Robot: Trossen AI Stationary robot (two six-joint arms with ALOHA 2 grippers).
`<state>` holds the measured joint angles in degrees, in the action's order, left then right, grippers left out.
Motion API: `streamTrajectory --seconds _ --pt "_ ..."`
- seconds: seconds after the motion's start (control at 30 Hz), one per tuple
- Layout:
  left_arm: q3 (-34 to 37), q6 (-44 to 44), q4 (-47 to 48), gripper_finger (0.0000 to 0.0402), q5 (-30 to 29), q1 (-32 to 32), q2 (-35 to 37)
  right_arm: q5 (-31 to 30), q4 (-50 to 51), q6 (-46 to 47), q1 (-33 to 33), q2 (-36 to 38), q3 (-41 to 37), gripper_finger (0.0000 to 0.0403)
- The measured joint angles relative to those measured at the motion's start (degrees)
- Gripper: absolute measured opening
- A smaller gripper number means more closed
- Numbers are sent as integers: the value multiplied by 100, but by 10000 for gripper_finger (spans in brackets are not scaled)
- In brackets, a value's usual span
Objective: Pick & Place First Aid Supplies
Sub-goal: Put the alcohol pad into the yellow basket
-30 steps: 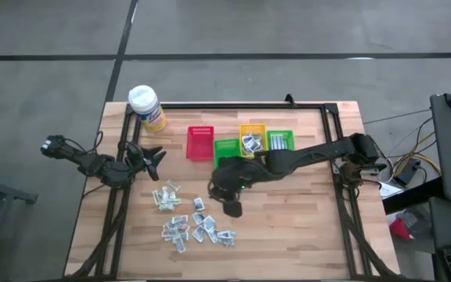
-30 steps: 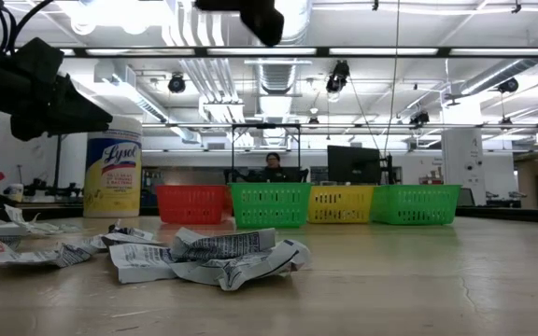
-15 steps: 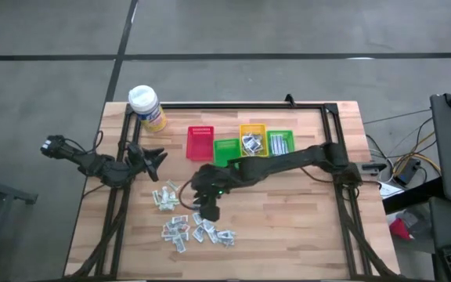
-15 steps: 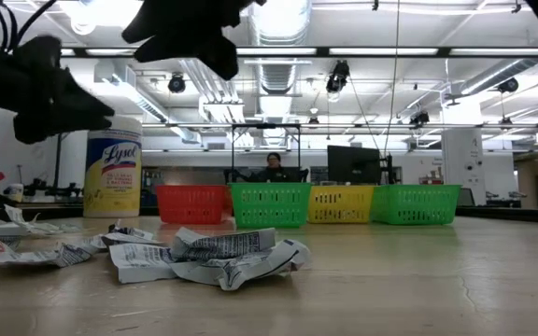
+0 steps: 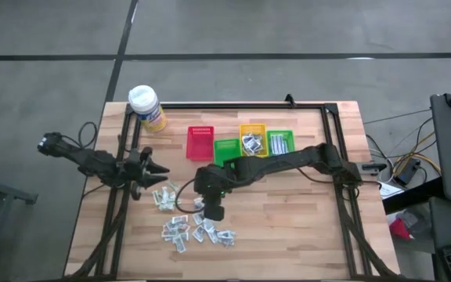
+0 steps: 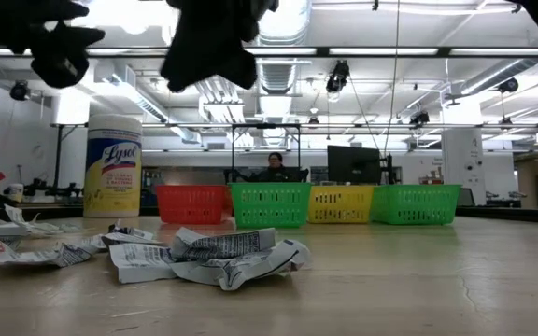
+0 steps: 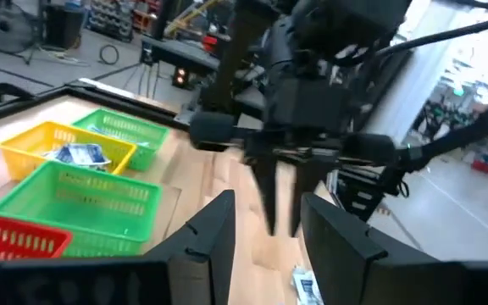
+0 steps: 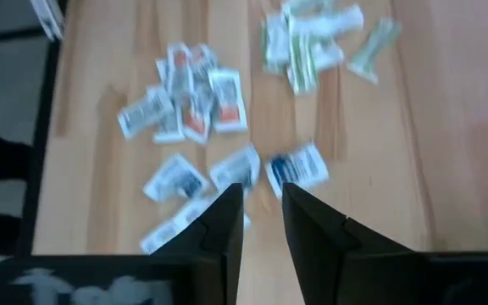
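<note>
The small white and pale-green first aid packets (image 5: 185, 216) lie scattered loose on the wooden table (image 5: 304, 235), lower centre-left of the high view. The dark right gripper (image 5: 212, 210) hangs over them, fingers a little apart, gripping nothing. The dark left gripper (image 5: 160, 171), centre-left, points toward them, fingers apart and empty.

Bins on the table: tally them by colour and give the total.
Red bin: 1
Green bins: 2
Yellow bin: 1
Total: 4
</note>
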<state>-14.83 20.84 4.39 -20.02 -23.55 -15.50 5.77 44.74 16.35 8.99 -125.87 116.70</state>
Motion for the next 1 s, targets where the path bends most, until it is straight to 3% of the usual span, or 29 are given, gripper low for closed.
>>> streamTrajectory --seconds 0.33,0.53,0.73,1.0 --pt "-879 279 217 131 662 0 -2057 -594 633 -7 -4 25 -199 63" --pt "-1238 477 283 131 1012 0 -3031 -624 613 -26 0 349 -545 54" --pt "-1299 474 270 131 1011 0 -3584 -1021 347 189 -1 1232 -1517 45" --pt "-1303 472 140 131 1004 11 -4061 -1046 -1137 508 28 2631 -3308 44"
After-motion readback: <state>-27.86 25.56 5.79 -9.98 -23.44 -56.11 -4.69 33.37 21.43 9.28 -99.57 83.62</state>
